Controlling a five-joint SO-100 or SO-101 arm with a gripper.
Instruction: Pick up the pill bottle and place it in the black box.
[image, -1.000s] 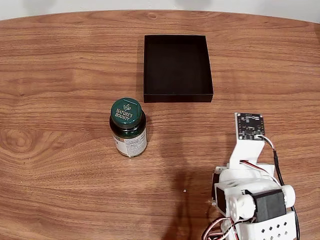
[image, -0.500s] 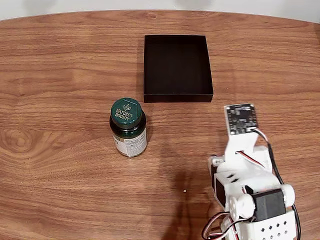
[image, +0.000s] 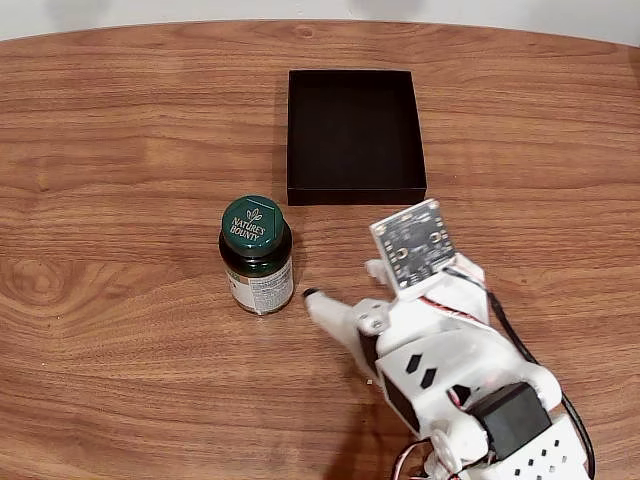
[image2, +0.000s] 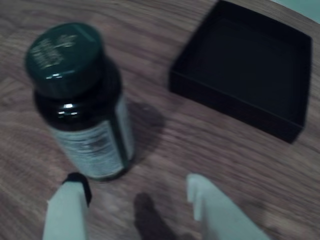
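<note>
1. Along the bottom edge of the wrist view we find the gripper, its 2 white fingers spread well apart and holding nothing. The black-tipped one sits at lower left just beside the bottle's base, the other at lower centre-right.
2. Centre-right and lower right of the fixed view shows the same gripper reaching leftward, with 1 fingertip just beside the bottle's right flank; we cannot tell whether it touches.
3. We see the pill bottle standing upright at centre-left of the fixed view, green cap up, white label round the body. In the wrist view the pill bottle takes the upper left, somewhat blurred.
4. We judge it rigid and fairly light, with a smooth, rounded wall that could slip or roll out of a shallow pinch. It stands tall on a small base, so a sideways nudge could tip it.
5. We would take hold across the labelled body, below the cap, with the jaws on opposite sides of the cylinder.
6. We see the black box at upper centre of the fixed view, well apart from the bottle; in the wrist view the black box lies at upper right.
7. Everything rests on the wooden table.
</note>
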